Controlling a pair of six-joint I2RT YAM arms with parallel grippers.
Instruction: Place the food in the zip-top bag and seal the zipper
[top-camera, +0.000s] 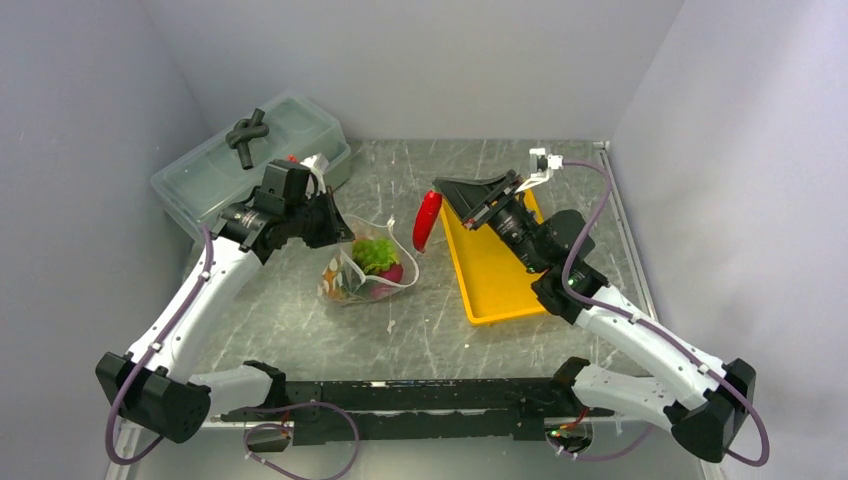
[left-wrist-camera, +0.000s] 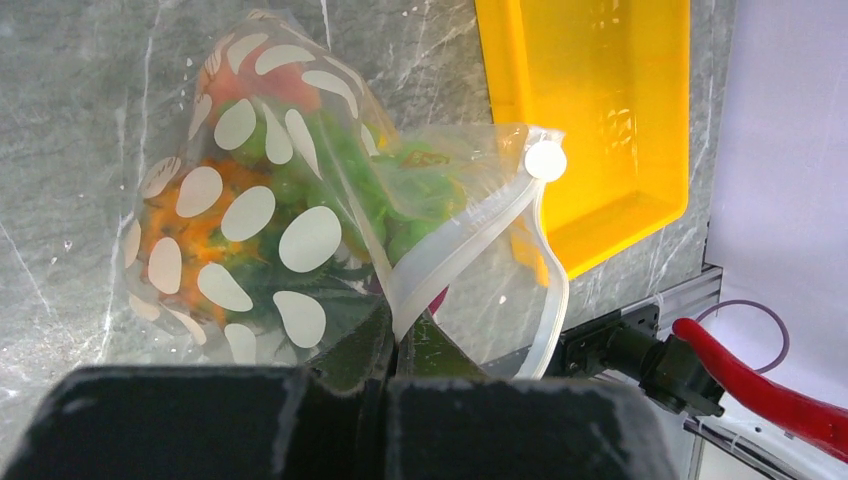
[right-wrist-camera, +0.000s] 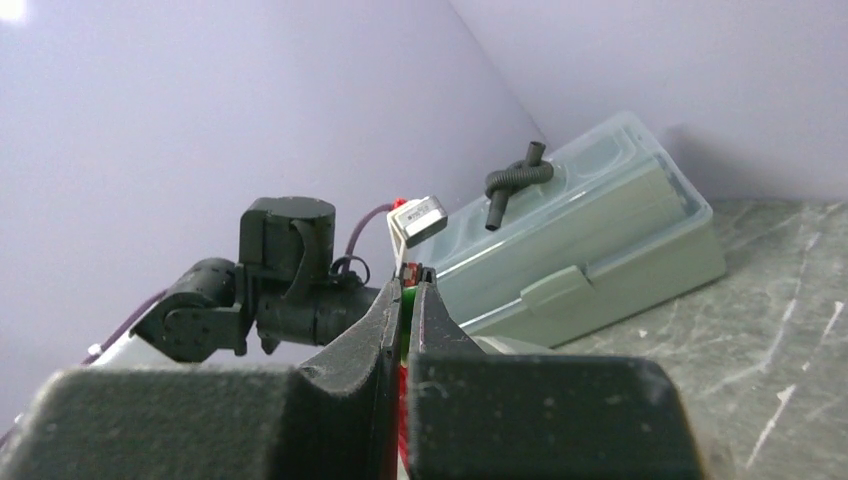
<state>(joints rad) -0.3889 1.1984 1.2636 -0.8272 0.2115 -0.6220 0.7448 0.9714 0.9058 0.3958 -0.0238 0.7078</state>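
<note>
The clear dotted zip-top bag (top-camera: 362, 272) lies mid-table with its mouth open, holding green lettuce (top-camera: 375, 252), an orange pineapple (left-wrist-camera: 190, 225) and a dark purple piece (top-camera: 393, 273). My left gripper (top-camera: 335, 232) is shut on the whitish zipper strip (left-wrist-camera: 450, 250) at the bag's mouth and holds it up. My right gripper (top-camera: 447, 196) is shut on the stem end of the red chili (top-camera: 427, 220), which hangs above the table to the right of the bag. The chili also shows in the left wrist view (left-wrist-camera: 770, 385). In the right wrist view only a sliver of red and green shows between the fingers (right-wrist-camera: 405, 300).
An empty yellow tray (top-camera: 495, 275) lies right of the bag, under the right arm. A large translucent lidded box (top-camera: 250, 165) with a black knotted piece (top-camera: 247, 132) on its lid stands at the back left. Grey walls close in the table.
</note>
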